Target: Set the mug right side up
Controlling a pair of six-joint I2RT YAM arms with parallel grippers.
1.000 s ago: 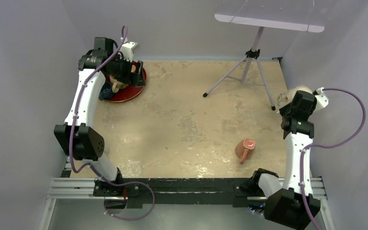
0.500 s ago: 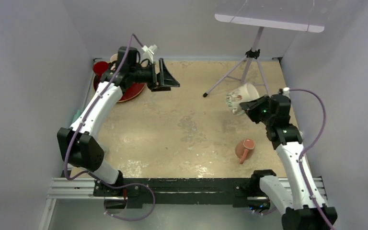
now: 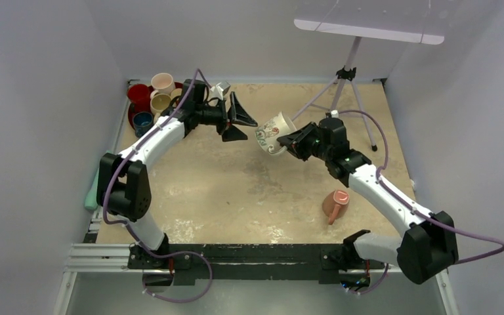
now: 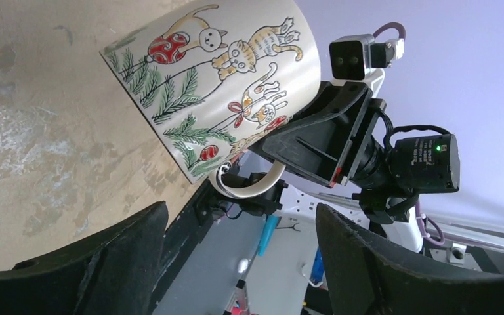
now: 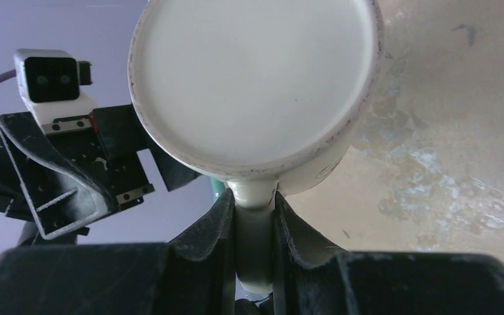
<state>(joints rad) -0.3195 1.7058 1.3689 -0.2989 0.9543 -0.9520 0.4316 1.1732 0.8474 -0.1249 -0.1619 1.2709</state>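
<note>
A sandy, mottled table point(image 3: 236, 190) is seen from above, walled in on three sides. At its far right corner a white panel point(image 3: 367, 23) is carried on a tripod point(image 3: 345, 74) whose legs are spread on the tabletop.

At the far left corner a red plate point(image 3: 131, 113) is set, and five cups are gathered on it, mouths up: a red cup point(image 3: 138, 94), a cream cup point(image 3: 163, 82), two beige cups point(image 3: 161, 103) and a blue cup point(image 3: 142, 120). What is inside them cannot be made out.

Above the middle of the table, a little toward the far side, a white mug point(image 3: 272, 134) painted with cats and fir sprigs is held clear of the surface and tilted. Its handle point(image 5: 254, 197) is pinched between the nearly closed fingers of the right gripper point(image 3: 290, 138), and no other part of the mug is gripped. In the right wrist view the round end turned toward the camera looks flat and closed, like a base.

A pink mug point(image 3: 335, 203) is set upside down on the table near the right arm, well apart from the white mug, with its mouth down and its base up.

The left gripper point(image 3: 244, 121) is spread wide and nothing is held in it. It is raised off the table just beside the white mug and pointed at it. In the left wrist view the painted side of the mug is seen beyond the two fingertips, untouched by them.
</note>
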